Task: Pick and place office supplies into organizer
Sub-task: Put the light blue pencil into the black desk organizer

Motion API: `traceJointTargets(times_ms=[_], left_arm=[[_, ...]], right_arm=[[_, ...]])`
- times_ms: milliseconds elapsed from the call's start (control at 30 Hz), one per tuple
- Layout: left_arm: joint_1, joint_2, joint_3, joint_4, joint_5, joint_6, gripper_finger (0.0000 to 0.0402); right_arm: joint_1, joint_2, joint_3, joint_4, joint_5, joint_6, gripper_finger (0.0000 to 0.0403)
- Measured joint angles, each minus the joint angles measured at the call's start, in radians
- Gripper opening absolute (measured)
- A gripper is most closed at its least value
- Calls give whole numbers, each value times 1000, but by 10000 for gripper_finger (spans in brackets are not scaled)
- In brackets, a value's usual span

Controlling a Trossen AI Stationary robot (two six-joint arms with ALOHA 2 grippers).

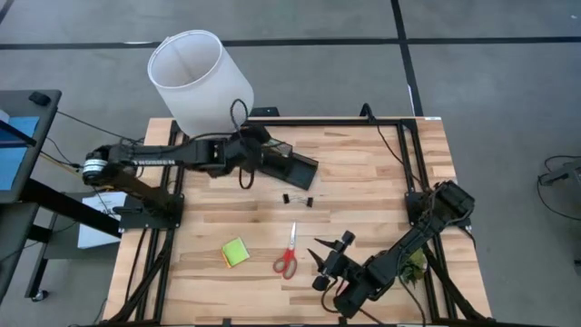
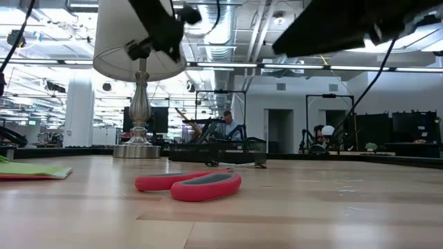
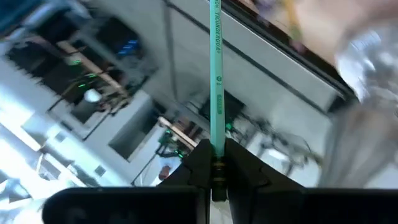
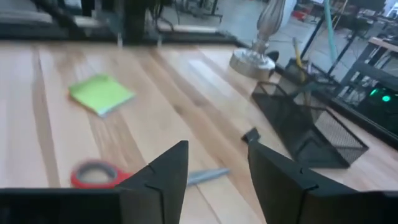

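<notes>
My left gripper hovers over the black mesh organizer at the far middle of the table, shut on a teal pencil. My right gripper is open above the near right part of the table, just right of the red-handled scissors, touching nothing. The scissors lie flat on the wood, their handles toward the near edge. A lime-green sticky-note pad lies flat to their left. Small black clips lie between the scissors and the organizer. My left gripper pinches the teal pencil between its two fingers, close to one end. The rest of the pencil runs straight out past the fingertips, along the fingers. Whether its far end touches the organizer cannot be told.
A lamp with a white shade and a silver base stands at the far left, close beside the organizer. A small green plant sits under the right arm near the table's right edge. Bare wood lies between the pad and the organizer.
</notes>
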Motion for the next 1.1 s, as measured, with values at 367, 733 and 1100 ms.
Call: traceJointTargets(times_ms=[367,733,1100], left_arm=[[113,102,-3,35,17,87,11],[97,276,-2,225,18,80,46],[63,287,0,338,-28,8,115]], right_arm=[[-40,47,0,-11,-100,27,142],[-54,47,0,-28,-112,27,127],[-52,47,0,-54,-112,27,124]])
